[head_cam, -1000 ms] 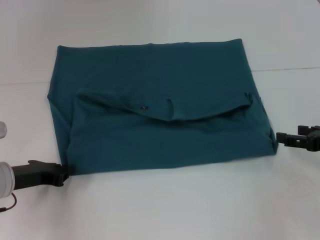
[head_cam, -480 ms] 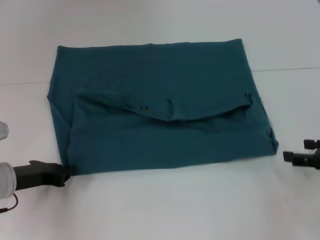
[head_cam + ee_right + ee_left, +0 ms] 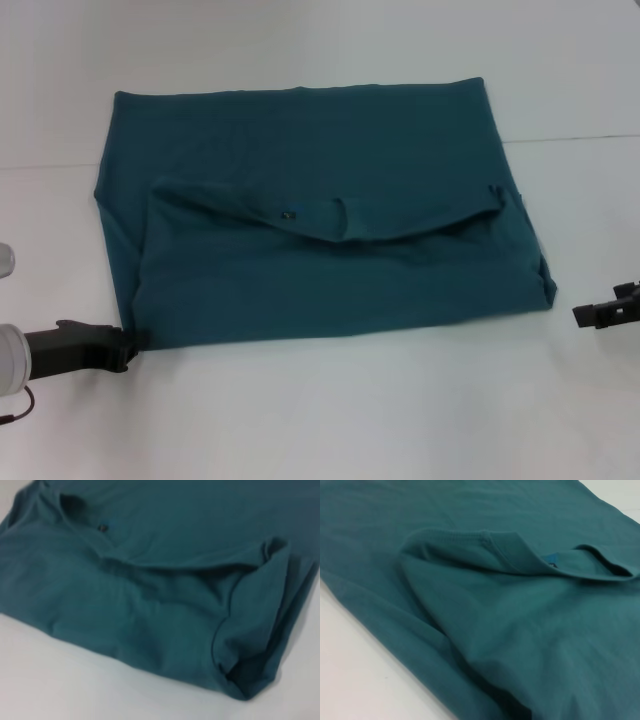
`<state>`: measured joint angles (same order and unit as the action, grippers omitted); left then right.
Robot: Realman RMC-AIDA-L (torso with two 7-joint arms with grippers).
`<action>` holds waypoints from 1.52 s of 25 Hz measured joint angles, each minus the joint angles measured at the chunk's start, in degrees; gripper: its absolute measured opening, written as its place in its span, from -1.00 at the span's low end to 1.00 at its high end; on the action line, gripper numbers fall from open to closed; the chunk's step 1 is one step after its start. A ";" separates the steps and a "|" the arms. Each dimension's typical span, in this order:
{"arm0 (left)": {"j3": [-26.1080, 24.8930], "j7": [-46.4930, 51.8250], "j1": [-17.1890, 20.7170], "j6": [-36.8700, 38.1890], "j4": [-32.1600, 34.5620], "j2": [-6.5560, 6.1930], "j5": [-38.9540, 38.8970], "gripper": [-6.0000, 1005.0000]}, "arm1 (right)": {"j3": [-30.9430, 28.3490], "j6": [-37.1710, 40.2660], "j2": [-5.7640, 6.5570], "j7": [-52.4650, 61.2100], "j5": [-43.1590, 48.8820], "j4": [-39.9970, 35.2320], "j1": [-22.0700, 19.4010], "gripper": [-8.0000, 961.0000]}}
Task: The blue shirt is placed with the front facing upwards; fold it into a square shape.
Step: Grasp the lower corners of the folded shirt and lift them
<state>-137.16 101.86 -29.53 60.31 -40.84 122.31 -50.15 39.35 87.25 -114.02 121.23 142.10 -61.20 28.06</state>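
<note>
on the table (image 3: pixel 330 420) my blue shirt (image 3: pixel 320 210) lies folded to a rough rectangle; one more fold looks needed. left hand (image 3: pixel 125 347) touches its near corner, right hand (image 3: pixel 590 315) sits apart; i cannot tell the left's grip; the right is open.

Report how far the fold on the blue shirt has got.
Done: the blue shirt lies on the white table with its near part folded up over the body, collar edge showing mid-cloth. In hand: the left gripper sits at the near-left corner; the right gripper is off the cloth, beside the near-right corner. Left: the shape is wider than deep, so probably another fold.
</note>
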 joint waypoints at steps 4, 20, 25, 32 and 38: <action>0.01 -0.05 0.07 0.01 -0.03 0.03 0.02 -0.92 | -1.87 5.45 0.49 4.32 5.38 -3.01 4.59 0.91; 0.05 -0.57 1.37 0.38 -0.26 -0.24 -0.11 -0.92 | -2.95 -4.74 0.50 -0.76 6.90 8.17 6.62 0.91; 0.30 -0.60 1.40 0.13 -0.27 -0.12 -0.09 -0.92 | -2.95 -6.77 -0.14 -2.36 6.47 10.62 7.16 0.91; 0.36 -0.61 1.25 0.33 -0.23 -0.21 0.01 -0.92 | -2.44 -6.82 -0.33 -3.04 4.02 11.18 7.44 0.91; 0.40 -0.61 1.18 0.28 -0.20 -0.21 0.05 -0.92 | -2.36 -7.22 -0.33 -3.16 3.90 11.33 7.95 0.91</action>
<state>-136.76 101.25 -28.35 60.60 -41.04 122.10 -50.10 36.99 80.03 -114.35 118.07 145.99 -49.87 36.01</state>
